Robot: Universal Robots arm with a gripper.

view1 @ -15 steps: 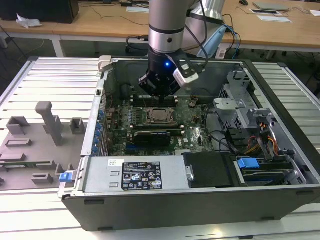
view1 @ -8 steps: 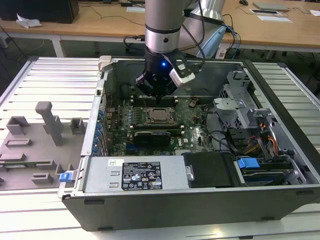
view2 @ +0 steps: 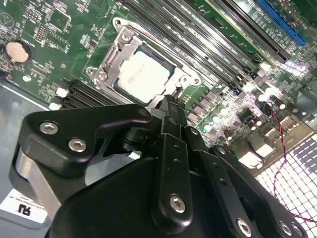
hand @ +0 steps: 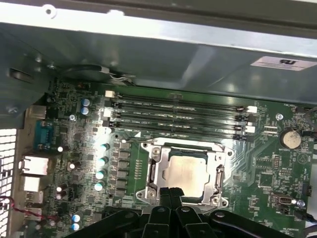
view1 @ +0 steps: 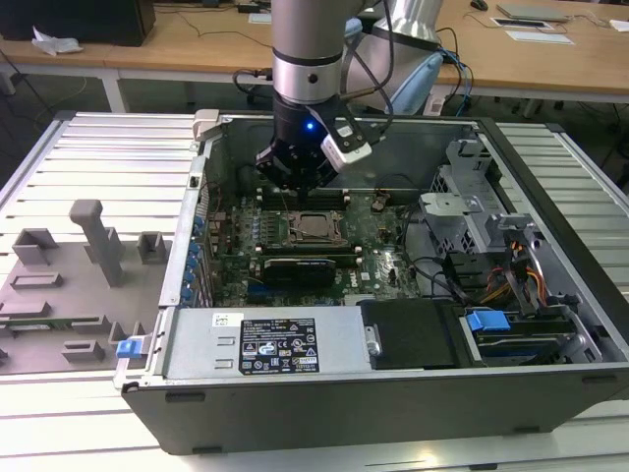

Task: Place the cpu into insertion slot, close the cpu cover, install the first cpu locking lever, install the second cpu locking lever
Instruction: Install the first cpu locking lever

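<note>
Gripper (hand: 170,191): fingers pressed together with nothing between them, tips at the rim of the insertion slot (view1: 315,227); contact not discernible. I judge this a pushing posture for the latch hardware, not a carry. The cpu (hand: 187,172) lies seated in the slot, and the cpu cover (hand: 154,171) is down flat, framing its pale top. Lever positions are too fine to tell. In the exterior view, memory slots (view1: 305,194) sit at 12 o'clock of the slot, under the wrist. The graphics card (view1: 300,267) at 6 o'clock is clear. The case wall (view1: 413,123) lies beyond at 12 o'clock, crowding the arm.
</note>
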